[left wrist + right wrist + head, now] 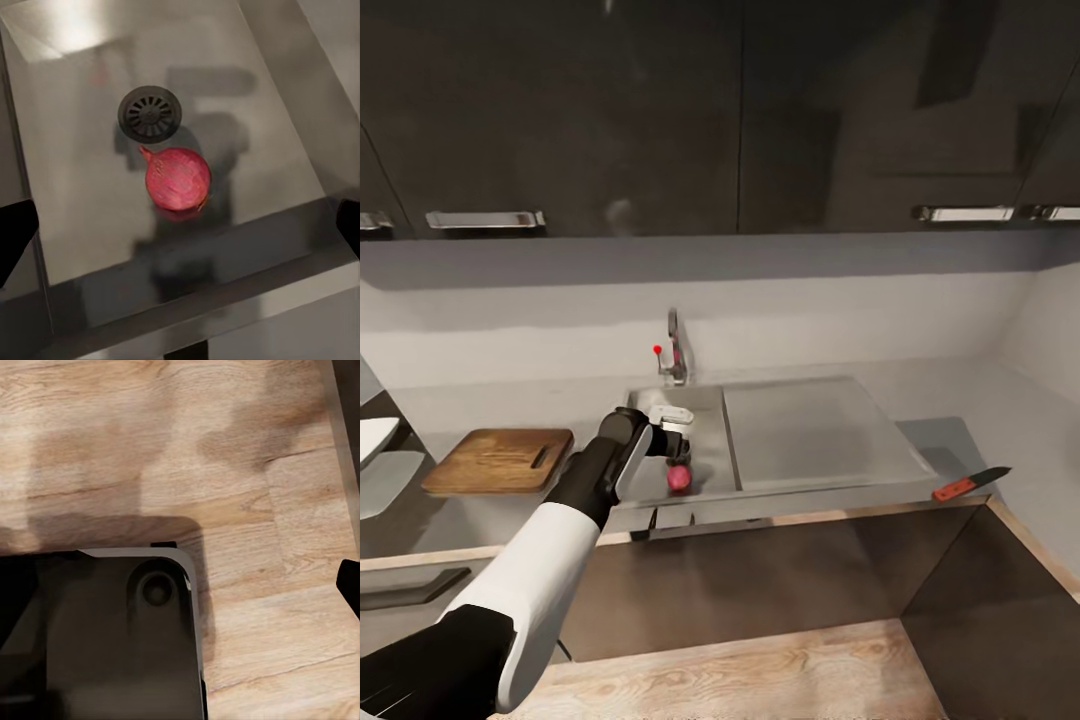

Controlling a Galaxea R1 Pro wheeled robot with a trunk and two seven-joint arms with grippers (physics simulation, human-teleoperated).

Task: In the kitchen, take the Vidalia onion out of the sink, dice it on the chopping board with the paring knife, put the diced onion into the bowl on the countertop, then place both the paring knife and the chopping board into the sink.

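down in the sink [700, 420] lies the vidalia onion [679, 479], a small pinkish-red ball. it rests on the grey floor of the basin, at the side nearest to us. in our left wrist view the onion [178, 178] sits just beside the round drain [150, 113], with its little pointed tip turned toward the drain.

our left fingers [676, 452] hang right above the onion, not touching it. they are spread wide apart: one dark tip [15, 234] shows at one edge of the left wrist view and the other at the far edge, with the onion between them and lower down. nothing is held in them.

the tap [673, 352] with a red dot stands behind the sink, and the flat drainboard [810, 430] lies on its right side.

the chopping board [500, 461] lies flat on the desk [950, 440] to the left of the sink. the paring knife [971, 484] lies far off to the right, near the front edge of the desk, red handle toward the sink.

our right wrist view looks down at the pale wood floor [225, 450] and a dark part of our own base [97, 637]. one dark tip of our right fingers [349, 581] peeks in at the edge, so we cannot tell if they are spread or closed.
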